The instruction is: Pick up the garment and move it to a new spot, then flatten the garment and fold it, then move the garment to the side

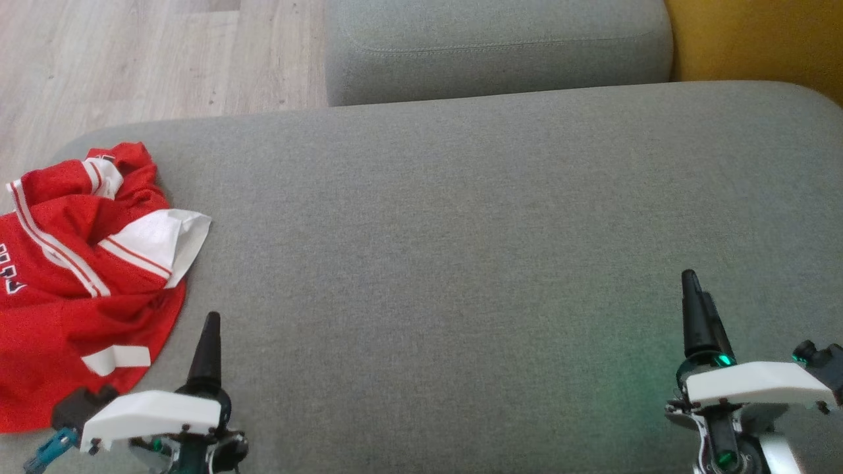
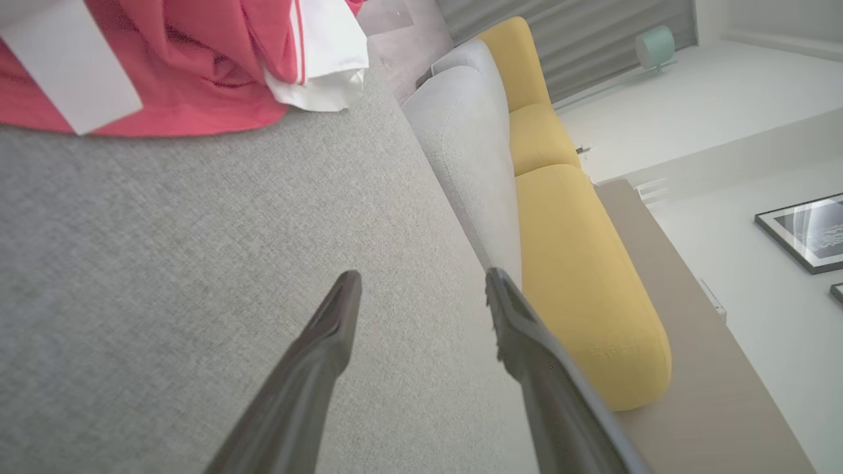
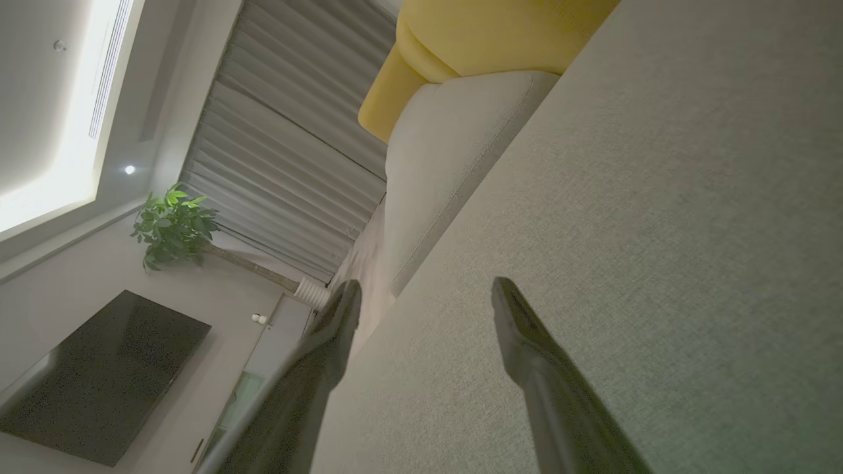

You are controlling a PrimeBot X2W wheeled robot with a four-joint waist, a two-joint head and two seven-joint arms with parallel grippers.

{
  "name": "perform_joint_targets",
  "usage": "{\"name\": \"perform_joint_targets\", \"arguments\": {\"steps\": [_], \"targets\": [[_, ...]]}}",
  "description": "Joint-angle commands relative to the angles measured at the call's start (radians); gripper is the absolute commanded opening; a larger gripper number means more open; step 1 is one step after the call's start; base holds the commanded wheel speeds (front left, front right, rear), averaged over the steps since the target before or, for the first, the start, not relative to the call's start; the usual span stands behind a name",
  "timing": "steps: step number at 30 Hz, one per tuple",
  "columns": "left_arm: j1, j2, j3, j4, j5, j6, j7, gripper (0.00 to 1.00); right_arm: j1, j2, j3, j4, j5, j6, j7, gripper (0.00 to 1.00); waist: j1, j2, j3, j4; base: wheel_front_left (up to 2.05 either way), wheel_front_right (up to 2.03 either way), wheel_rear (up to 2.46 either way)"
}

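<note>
A crumpled red garment (image 1: 72,283) with white stripes and white panels lies at the left edge of a wide grey cushion (image 1: 461,250). In the left wrist view the red garment (image 2: 171,72) lies across the top, well beyond the fingertips. My left gripper (image 1: 209,329) hovers just right of the garment's lower hem, open and holding nothing (image 2: 421,289). My right gripper (image 1: 695,296) stands over bare grey fabric at the lower right, far from the garment, open with nothing between its fingers (image 3: 425,296).
A second grey cushion (image 1: 494,46) lies beyond the far edge, with a yellow cushion (image 1: 757,39) at the back right. Pale wooden floor (image 1: 132,59) runs past the cushion's left and far-left edges.
</note>
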Motion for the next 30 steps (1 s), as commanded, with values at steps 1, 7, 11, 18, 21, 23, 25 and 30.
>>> {"name": "perform_joint_targets", "arguments": {"steps": [1, 7, 11, 18, 21, 23, 25, 30], "targets": [[-0.027, 0.017, 0.005, -0.033, 0.032, 0.005, -0.012, 1.0, -0.016, -0.015, 0.017, -0.045, -0.035, 0.003, -0.013, 1.0, 0.0, 0.0, -0.001, 0.0, 0.0, 0.0, 0.0], [-0.021, 0.02, -0.004, -0.032, 0.119, 0.023, -0.029, 1.0, -0.01, -0.015, 0.035, -0.055, -0.12, 0.003, -0.031, 1.0, 0.0, 0.0, -0.003, 0.003, 0.0, 0.0, 0.0], [-0.018, 0.023, -0.007, -0.036, 0.176, 0.035, -0.041, 1.0, -0.008, -0.015, 0.047, -0.06, -0.175, 0.004, -0.043, 1.0, 0.0, 0.0, -0.005, 0.004, 0.0, 0.0, 0.0], [-0.011, 0.031, -0.022, -0.044, 0.283, 0.055, -0.061, 1.0, -0.002, -0.017, 0.065, -0.071, -0.271, 0.004, -0.063, 1.0, 0.0, 0.0, -0.008, 0.007, 0.0, 0.0, 0.0], [-0.008, 0.034, -0.028, -0.048, 0.325, 0.063, -0.07, 1.0, 0.0, -0.019, 0.073, -0.076, -0.312, 0.004, -0.072, 1.0, 0.0, 0.0, -0.008, 0.009, 0.0, 0.0, 0.0], [-0.007, 0.035, -0.031, -0.052, 0.352, 0.068, -0.076, 1.0, 0.001, -0.019, 0.078, -0.08, -0.34, 0.004, -0.078, 1.0, 0.0, 0.0, -0.007, 0.01, 0.0, 0.0, 0.0], [-0.007, 0.037, -0.035, -0.055, 0.379, 0.073, -0.082, 1.0, 0.001, -0.02, 0.082, -0.084, -0.367, 0.005, -0.084, 1.0, 0.0, 0.0, -0.007, 0.011, 0.0, 0.0, 0.0], [-0.006, 0.04, -0.043, -0.064, 0.447, 0.085, -0.097, 1.0, 0.004, -0.021, 0.092, -0.091, -0.435, 0.005, -0.099, 1.0, 0.0, 0.0, -0.006, 0.014, 0.0, 0.0, 0.0]]}}
